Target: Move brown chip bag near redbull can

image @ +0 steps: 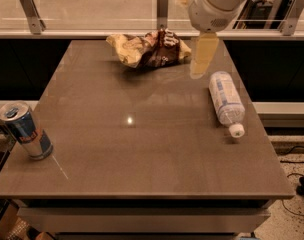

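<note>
The brown chip bag (pixel 149 49) lies crumpled at the far middle of the table, dark brown in the middle with pale tan ends. The redbull can (pixel 26 130) stands upright at the table's near left edge. My gripper (pixel 202 59) hangs from the white arm at the upper right, above the table just right of the bag and left of the bottle's far end. It touches neither. Only one pale yellow finger (pixel 203 54) shows.
A clear plastic water bottle (pixel 226 102) with a white cap lies on its side at the right of the brown table (pixel 142 149). A glass rail with metal posts (pixel 162 4) runs along the far edge. Cables lie on the floor at right.
</note>
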